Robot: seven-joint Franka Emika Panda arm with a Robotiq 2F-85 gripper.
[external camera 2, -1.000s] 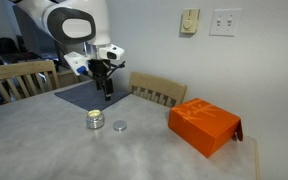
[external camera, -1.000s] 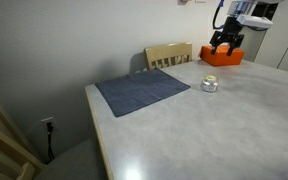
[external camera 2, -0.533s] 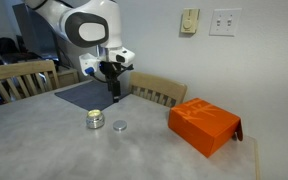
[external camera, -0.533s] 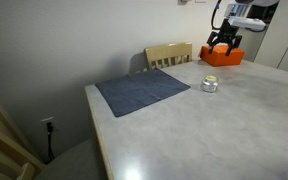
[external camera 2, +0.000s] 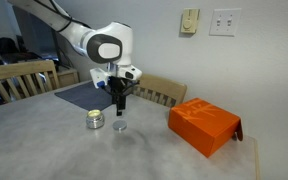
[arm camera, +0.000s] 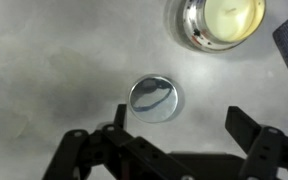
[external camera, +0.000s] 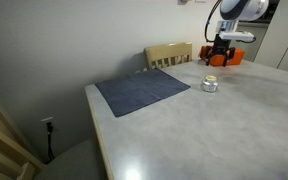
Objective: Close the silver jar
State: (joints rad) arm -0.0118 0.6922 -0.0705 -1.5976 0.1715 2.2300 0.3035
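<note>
The silver jar (external camera 2: 95,121) is small, round and shiny, with a yellowish fill showing at its open top. It stands on the grey table in both exterior views (external camera: 210,84) and at the top of the wrist view (arm camera: 216,22). Its round silver lid (external camera 2: 119,127) lies flat on the table beside it, apart from it; in the wrist view (arm camera: 154,98) it is near the middle. My gripper (external camera 2: 121,110) is open and empty, hovering just above the lid, and also shows in the wrist view (arm camera: 176,125).
An orange rectangular box (external camera 2: 205,125) sits on the table to one side of the jar (external camera: 227,56). A dark blue cloth (external camera: 142,91) lies flat on the table. Wooden chairs (external camera 2: 156,90) stand at the table's edges.
The arm has lowered and shifted slightly to the side, so the open gripper now hangs over the lid. The jar and lid have not moved.
</note>
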